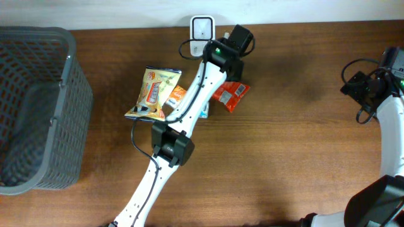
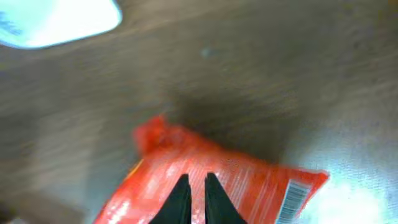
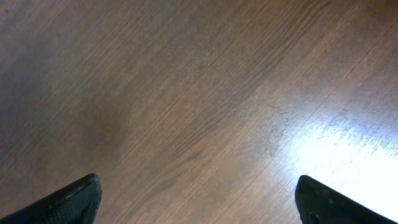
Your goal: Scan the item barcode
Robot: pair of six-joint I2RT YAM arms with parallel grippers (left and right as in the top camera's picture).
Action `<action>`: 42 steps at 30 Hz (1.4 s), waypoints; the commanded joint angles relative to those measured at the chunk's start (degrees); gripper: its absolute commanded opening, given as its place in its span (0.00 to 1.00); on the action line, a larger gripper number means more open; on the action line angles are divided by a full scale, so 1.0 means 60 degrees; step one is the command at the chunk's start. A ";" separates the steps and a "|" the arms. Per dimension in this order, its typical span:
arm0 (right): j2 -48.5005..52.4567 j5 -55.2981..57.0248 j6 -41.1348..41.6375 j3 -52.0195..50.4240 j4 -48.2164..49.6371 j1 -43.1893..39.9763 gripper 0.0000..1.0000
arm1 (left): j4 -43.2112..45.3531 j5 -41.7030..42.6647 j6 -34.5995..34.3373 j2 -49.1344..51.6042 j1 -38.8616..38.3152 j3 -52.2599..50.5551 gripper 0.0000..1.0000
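A red snack packet [image 2: 186, 168] fills the lower part of the blurred left wrist view, with its barcode [image 2: 292, 199] at the right end. My left gripper [image 2: 193, 180] is above the packet. Its jaws stand nearly together, with only a thin slit of red film showing between them. In the overhead view the same packet [image 1: 231, 94] lies just below the left arm's wrist [image 1: 222, 58], near the white scanner [image 1: 202, 28] at the table's back edge. My right gripper [image 3: 199, 199] hangs open above bare wood at the far right, its arm [image 1: 379, 88] well away from the packet.
A yellow snack bag [image 1: 153, 91] and an orange packet [image 1: 177, 94] lie left of the left arm. A dark mesh basket [image 1: 35, 107] stands at the table's left end. The scanner's white corner [image 2: 56, 22] shows at the top left of the left wrist view.
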 commanded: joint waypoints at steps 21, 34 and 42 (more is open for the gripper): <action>-0.0073 0.0011 -0.0011 0.0084 0.0000 -0.0051 0.98 | -0.3450 0.0543 0.0277 -0.2688 0.3155 0.0663 0.99; -0.0073 0.0011 -0.0011 0.0087 0.0000 -0.0051 0.98 | -0.2754 0.3850 0.1381 -0.2543 0.3519 -0.1355 0.87; -0.0073 0.0015 -0.0011 0.0087 0.0000 -0.0051 0.99 | 0.0248 0.4605 0.1490 -0.2539 0.2954 -0.4870 0.71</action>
